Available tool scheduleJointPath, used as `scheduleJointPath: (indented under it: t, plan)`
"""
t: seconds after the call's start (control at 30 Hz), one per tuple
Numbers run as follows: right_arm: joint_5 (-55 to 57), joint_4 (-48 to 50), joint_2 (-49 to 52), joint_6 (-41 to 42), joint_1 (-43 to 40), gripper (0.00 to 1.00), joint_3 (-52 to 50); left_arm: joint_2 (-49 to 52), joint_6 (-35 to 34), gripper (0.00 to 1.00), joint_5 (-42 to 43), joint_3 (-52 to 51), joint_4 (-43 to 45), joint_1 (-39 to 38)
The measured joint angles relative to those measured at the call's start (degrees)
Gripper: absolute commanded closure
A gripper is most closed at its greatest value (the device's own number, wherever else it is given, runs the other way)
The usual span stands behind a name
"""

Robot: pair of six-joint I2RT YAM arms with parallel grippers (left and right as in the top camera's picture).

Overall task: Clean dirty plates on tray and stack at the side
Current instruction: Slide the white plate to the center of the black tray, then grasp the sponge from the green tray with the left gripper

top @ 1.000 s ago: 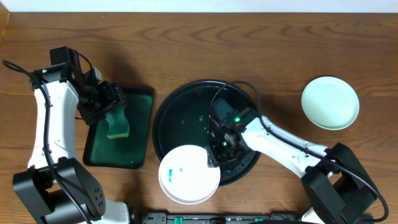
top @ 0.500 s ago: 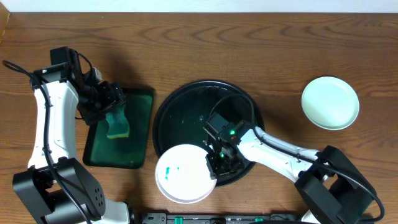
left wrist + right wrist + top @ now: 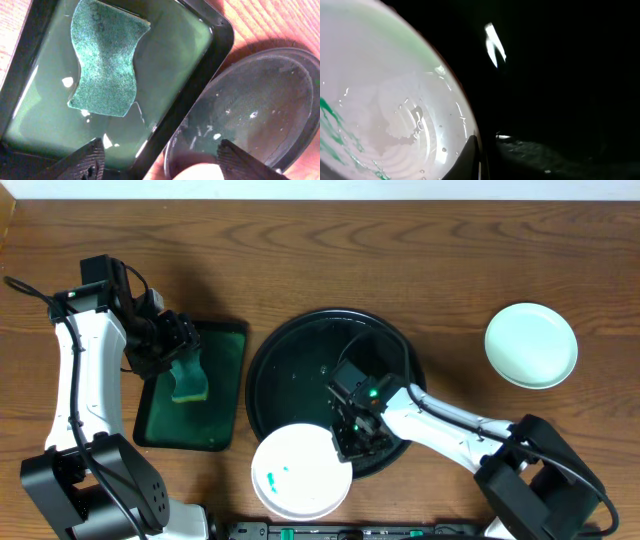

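A smeared plate (image 3: 300, 472), clamped at its rim by the right gripper (image 3: 344, 446), is held half off the tray (image 3: 290, 355) by the near edge of the table (image 3: 450, 260); the sponge (image 3: 105, 60) would next need to be grasped by the left gripper (image 3: 165, 155), poised wide open above it, for wiping.

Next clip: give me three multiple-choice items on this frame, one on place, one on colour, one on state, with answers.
1. The smeared plate sits: A. over the black tray's near rim; B. in that tray's middle; C. far right on the table.
2. Its smears are: A. red; B. brown; C. teal-green.
3. The sponge and the left jaws: A. sponge clamped; B. jaws open, sponge loose in the green tray; C. jaws closed on a plate.
Answers: 1 A, overhead it overhangs that rim. 2 C, teal streaks show overhead. 3 B, the left wrist view shows jaws spread, clear of the sponge.
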Motion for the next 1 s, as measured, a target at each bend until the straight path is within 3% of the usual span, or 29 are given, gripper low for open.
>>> scheduleJointPath:
  t: [0.5, 0.63, 1.0]
  plan:
    - [14.5, -2.5, 0.0, -1.2, -17.3, 0.99, 5.9, 0.0, 0.2, 0.34, -2.2, 0.0, 0.2, 0.0]
    - [15.6, -3.1, 0.0, -3.3, -20.2, 0.99, 5.9, 0.7, 0.0, 0.52, -5.2, -0.1, 0.3, 0.0]
    - [15.6, -4.7, 0.0, -7.4, -21.7, 0.99, 6.0, 14.7, -0.7, 0.51, -9.9, -0.8, 1.2, 0.0]
